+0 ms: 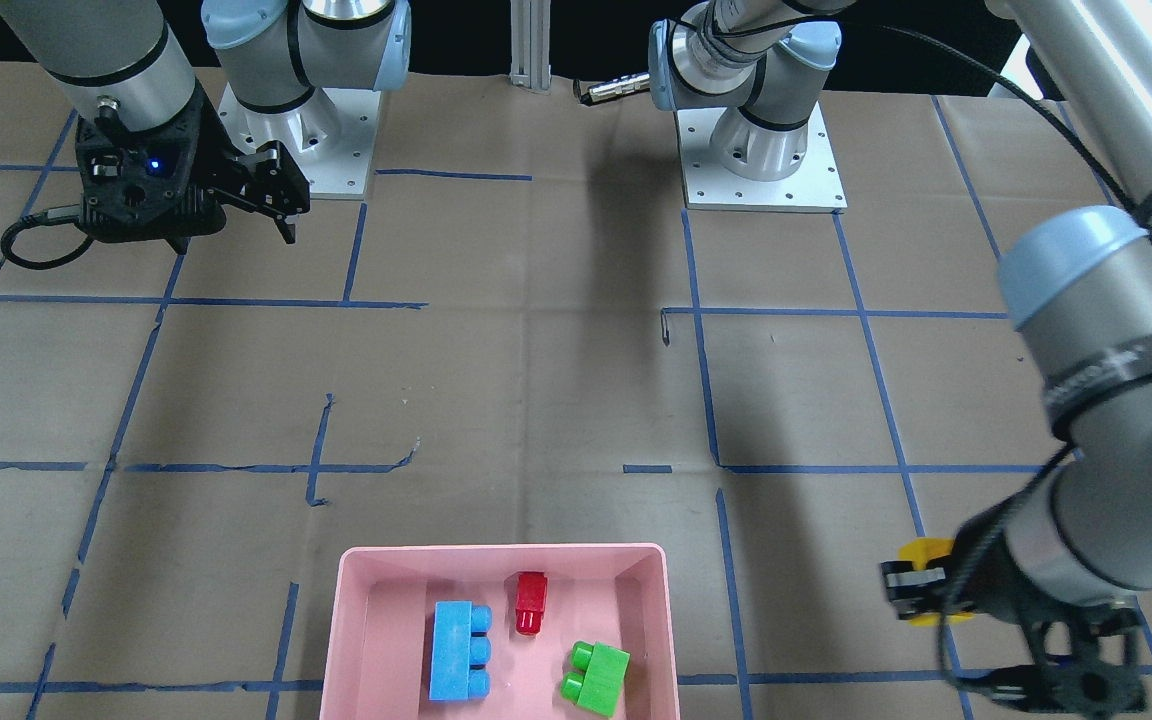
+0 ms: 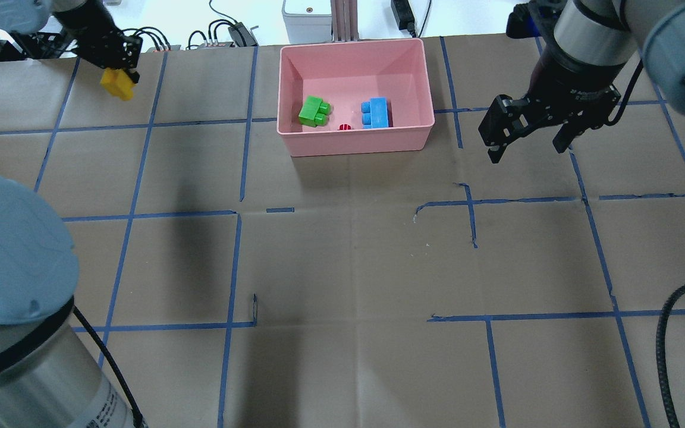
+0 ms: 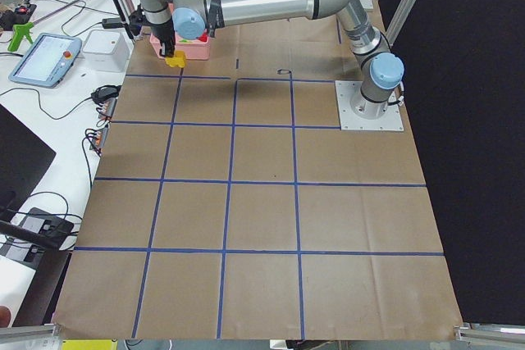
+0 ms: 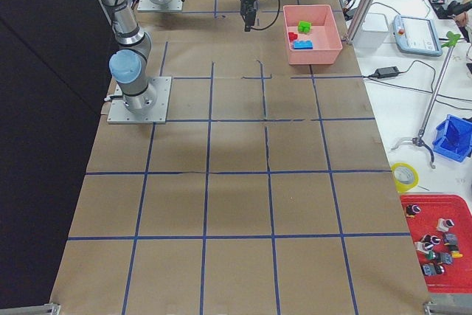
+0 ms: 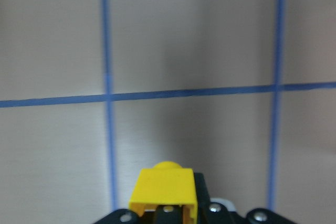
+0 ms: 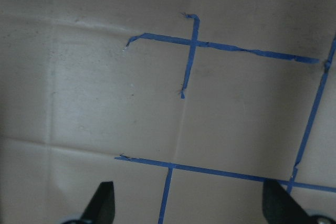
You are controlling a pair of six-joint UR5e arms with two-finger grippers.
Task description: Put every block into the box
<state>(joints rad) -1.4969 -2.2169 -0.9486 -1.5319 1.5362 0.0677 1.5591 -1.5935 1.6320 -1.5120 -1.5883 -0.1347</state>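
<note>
The pink box (image 2: pixel 354 144) stands at the table's far edge, the near edge in the front view (image 1: pixel 501 551). In it lie the green block (image 2: pixel 313 111) (image 1: pixel 598 678), the tiny red block (image 2: pixel 345 126) (image 1: pixel 531 602) and the light-blue block (image 2: pixel 376 113) (image 1: pixel 459 650). My left gripper (image 2: pixel 119 78) is shut on the yellow block (image 5: pixel 164 187) (image 1: pixel 924 553) and holds it above the table, well left of the box in the overhead view. My right gripper (image 2: pixel 527 150) is open and empty, above the table just right of the box; its fingertips (image 6: pixel 102 203) frame bare paper.
Brown paper with a blue tape grid (image 2: pixel 238 214) covers the table. The two arm bases (image 1: pixel 761 150) (image 1: pixel 301 140) stand on the robot's side. Cables and power supplies (image 2: pixel 229 30) lie beyond the far edge, behind the box.
</note>
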